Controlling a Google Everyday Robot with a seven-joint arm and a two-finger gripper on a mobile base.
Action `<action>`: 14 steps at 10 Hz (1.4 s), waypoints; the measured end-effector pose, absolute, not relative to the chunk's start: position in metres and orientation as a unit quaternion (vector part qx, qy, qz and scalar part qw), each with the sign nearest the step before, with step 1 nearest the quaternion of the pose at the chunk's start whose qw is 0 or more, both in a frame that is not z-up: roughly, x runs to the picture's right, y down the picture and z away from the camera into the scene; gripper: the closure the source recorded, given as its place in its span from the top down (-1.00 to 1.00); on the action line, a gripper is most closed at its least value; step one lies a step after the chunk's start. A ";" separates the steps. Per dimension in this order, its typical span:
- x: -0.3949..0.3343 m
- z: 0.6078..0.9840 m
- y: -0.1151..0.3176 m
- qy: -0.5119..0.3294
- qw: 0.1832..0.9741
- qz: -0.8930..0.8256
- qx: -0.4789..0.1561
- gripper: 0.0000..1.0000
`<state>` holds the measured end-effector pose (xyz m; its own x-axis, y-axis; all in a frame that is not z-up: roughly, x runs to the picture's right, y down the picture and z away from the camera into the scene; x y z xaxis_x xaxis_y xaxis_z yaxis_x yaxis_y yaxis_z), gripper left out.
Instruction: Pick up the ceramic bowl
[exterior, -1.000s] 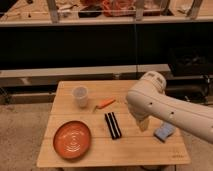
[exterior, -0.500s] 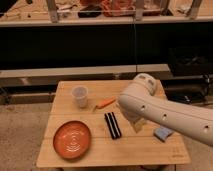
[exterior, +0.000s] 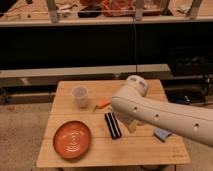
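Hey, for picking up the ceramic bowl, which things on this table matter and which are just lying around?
For the job:
- bowl, front left of the table
- gripper, hidden behind the arm over the table's middle

Lying about:
- cup
- orange object
- black bars
- blue pad

Premises: a robotics test lab or workshop. Grounds: a white robot arm (exterior: 160, 112) reaches over a small, pale wooden worktop (exterior: 150, 150) that stands alone on a speckled floor (exterior: 20, 130). Its end effector is hidden beneath the arm, over the worktop's middle. Props are laid out well apart on the worktop, among them a ceramic bowl (exterior: 72, 139) and a cup (exterior: 79, 96). Behind runs a long dark bench (exterior: 100, 50), and its upper shelf (exterior: 100, 21) is crowded with loose items.
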<state>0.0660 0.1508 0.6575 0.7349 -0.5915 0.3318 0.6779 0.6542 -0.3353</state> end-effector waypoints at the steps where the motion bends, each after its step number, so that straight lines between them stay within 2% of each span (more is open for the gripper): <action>1: 0.058 0.658 0.154 -0.105 0.896 -0.370 -0.222 0.60; 9: 0.006 0.666 0.170 -0.128 0.859 -0.450 -0.209 0.60; 14: -0.018 0.685 0.188 -0.153 0.838 -0.480 -0.209 0.60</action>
<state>-0.0184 0.1883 0.6850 0.4918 -0.7412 0.4570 0.8690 0.4508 -0.2039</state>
